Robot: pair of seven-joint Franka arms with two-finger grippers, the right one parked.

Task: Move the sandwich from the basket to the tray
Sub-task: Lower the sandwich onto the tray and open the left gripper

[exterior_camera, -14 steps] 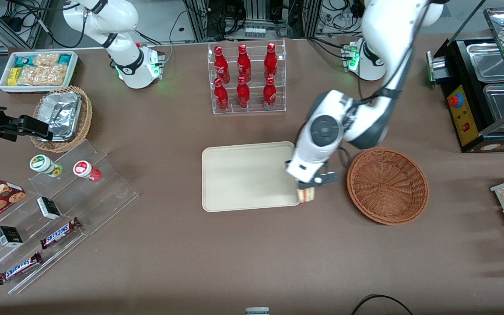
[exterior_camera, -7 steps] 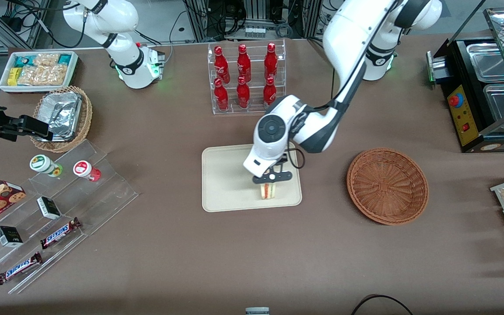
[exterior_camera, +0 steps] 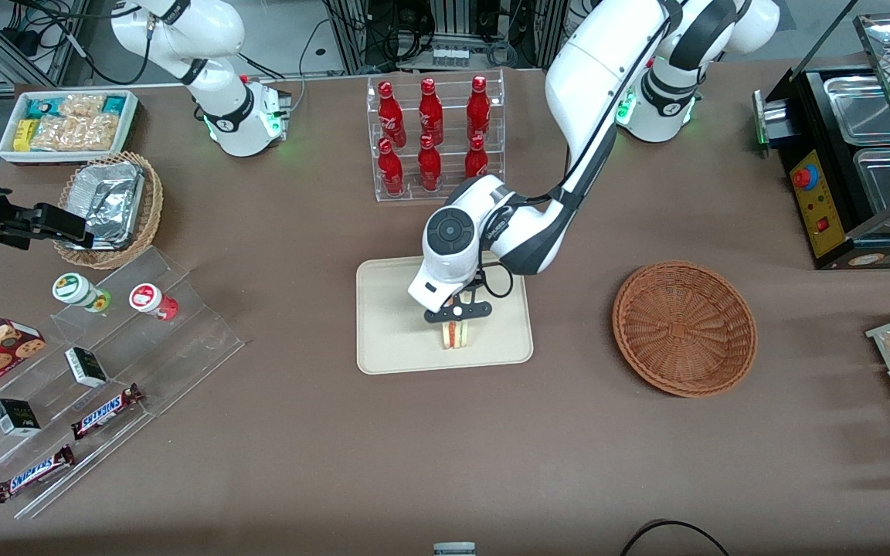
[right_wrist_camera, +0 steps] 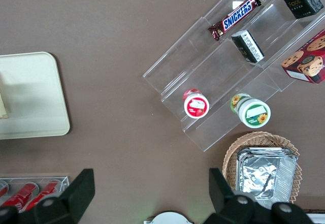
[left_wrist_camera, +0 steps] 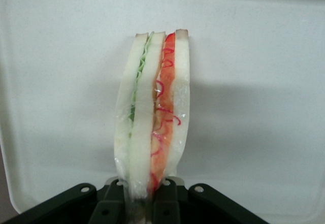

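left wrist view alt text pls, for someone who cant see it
The gripper is shut on a wrapped sandwich, holding it on edge over the beige tray, with green and red filling showing between the pale bread slices.

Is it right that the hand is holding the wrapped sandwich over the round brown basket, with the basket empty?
Not quite. The hand is shut on the sandwich over the beige tray, not over the basket. The front view shows this, and the left wrist view shows the sandwich with the tray right under it. The basket is indeed empty.
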